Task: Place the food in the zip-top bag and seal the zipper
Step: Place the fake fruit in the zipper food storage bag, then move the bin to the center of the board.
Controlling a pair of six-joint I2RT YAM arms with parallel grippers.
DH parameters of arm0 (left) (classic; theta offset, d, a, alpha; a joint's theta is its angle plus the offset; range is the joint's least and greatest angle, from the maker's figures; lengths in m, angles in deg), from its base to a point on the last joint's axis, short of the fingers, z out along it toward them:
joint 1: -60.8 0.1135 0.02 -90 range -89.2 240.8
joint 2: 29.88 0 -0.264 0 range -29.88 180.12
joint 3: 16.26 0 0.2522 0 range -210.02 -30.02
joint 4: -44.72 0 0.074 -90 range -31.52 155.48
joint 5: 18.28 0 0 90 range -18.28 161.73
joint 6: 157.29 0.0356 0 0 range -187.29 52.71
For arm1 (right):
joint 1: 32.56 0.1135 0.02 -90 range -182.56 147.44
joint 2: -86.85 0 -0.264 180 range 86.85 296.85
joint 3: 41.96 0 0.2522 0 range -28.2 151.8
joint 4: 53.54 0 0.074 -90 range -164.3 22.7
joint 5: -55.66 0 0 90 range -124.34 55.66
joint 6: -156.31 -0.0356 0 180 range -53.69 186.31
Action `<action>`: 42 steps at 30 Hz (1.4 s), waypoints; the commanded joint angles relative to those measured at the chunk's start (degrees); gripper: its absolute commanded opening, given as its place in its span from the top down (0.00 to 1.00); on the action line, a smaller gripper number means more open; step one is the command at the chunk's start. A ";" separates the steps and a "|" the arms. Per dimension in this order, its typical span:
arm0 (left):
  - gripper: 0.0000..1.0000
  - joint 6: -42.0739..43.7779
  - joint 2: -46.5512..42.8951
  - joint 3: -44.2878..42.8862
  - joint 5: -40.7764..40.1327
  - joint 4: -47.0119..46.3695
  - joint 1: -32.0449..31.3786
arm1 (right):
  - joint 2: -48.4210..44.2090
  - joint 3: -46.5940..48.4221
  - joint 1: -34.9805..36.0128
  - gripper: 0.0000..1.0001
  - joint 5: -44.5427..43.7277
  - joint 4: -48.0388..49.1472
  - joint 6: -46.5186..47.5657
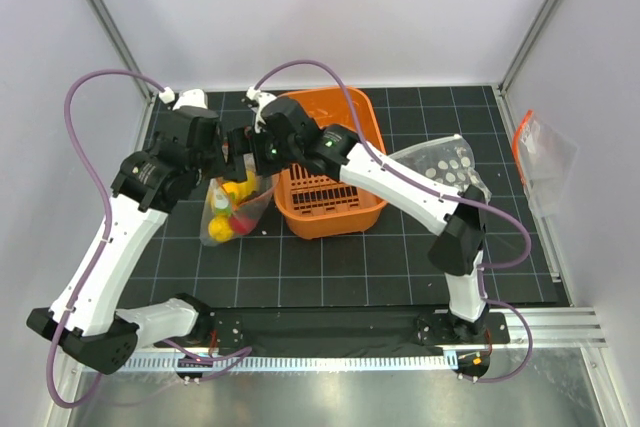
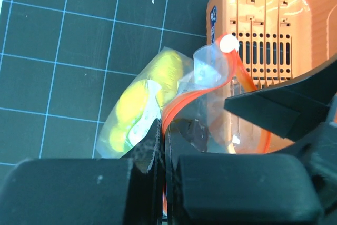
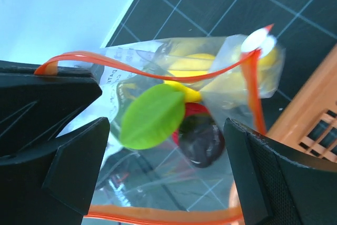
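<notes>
Desk (image 1: 400,257) carries the basket (image 1: 335,219) at centre, with both arms reaching in to its left side. Bag (image 1: 232,212) sits just beside the basket's left wall, with its mouth raised between the two claws. Left claw (image 2: 162,146) is closed, pinching one lip of the bag with the orange strip running up out of the pinch. Right claw (image 3: 166,130) stands wide open over the mouth, one finger on each side, gripping nothing that I can see. Food (image 3: 192,64) is inside the bag: several yellow pieces, a green piece (image 3: 152,115), a red piece (image 3: 196,110) and a dark purple piece (image 3: 200,140), all bunched low in the pouch. I see no piece outside the bag, though the right arm hides part of the basket. Zipper (image 3: 147,69) gapes: one strip arcs across the top of the right wrist view and the other runs along the bottom, well apart. A white tab (image 3: 256,40) marks the far end where the strips meet. Judgement: filling looks done and sealing is the step in hand, not yet begun. The next move calls for bringing the two strips together, with the left claw as the anchor. The right claw would then close on both lips and press along the full width. Risk, as I judge it: the slack film could fold between the strips, or the food could bulge the mouth apart.
</notes>
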 commanded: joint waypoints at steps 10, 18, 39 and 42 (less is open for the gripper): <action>1.00 2.68 -2.16 -5.00 -2.34 4.22 0.46 | -13.18 0.95 -6.80 0.12 -15.11 -13.95 5.04; 1.00 3.91 -3.04 -9.20 3.11 8.96 0.46 | -19.87 -8.39 -21.38 0.13 -19.00 -22.73 8.55; 1.00 4.79 2.41 -37.78 12.86 6.96 0.46 | -19.70 -28.69 -27.29 0.26 -18.57 -20.30 8.21; 1.00 3.83 1.00 -37.87 14.01 3.88 0.46 | -18.82 -30.18 -27.21 0.40 -12.25 -15.65 5.40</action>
